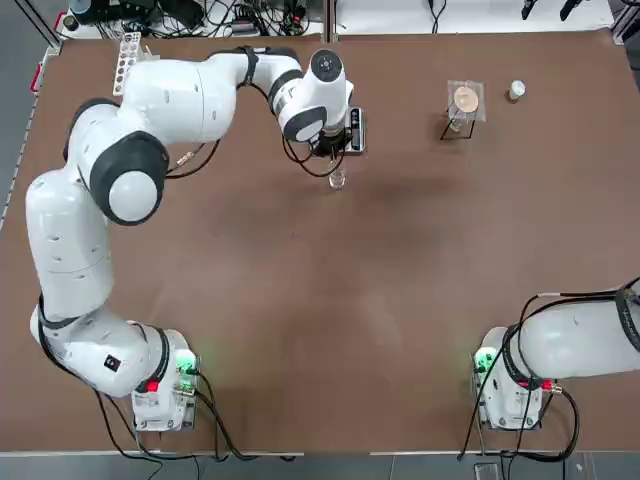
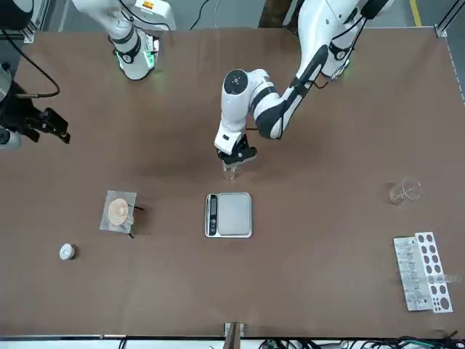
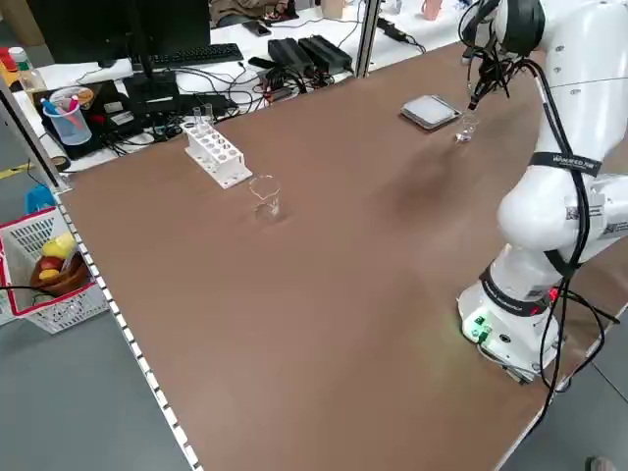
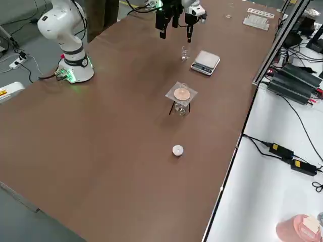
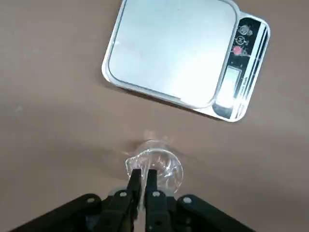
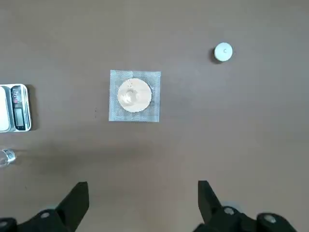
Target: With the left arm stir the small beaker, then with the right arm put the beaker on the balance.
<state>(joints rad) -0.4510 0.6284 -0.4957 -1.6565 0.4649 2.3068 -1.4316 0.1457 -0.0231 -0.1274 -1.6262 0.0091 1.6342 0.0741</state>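
Observation:
The small beaker, tiny and of clear glass, stands on the brown table just on the robot's side of the balance, a flat silver scale with a dark display strip. My left gripper hangs directly over the beaker. In the left wrist view its fingertips are nearly shut above the beaker's rim, with the balance beyond. I cannot make out anything thin between them. My right gripper is held high over the table's right part, and its jaws stand wide open and empty.
A tripod with a gauze square and a small white cap stand on the right arm's side, far back. A larger glass beaker and a white test tube rack are on the left arm's side.

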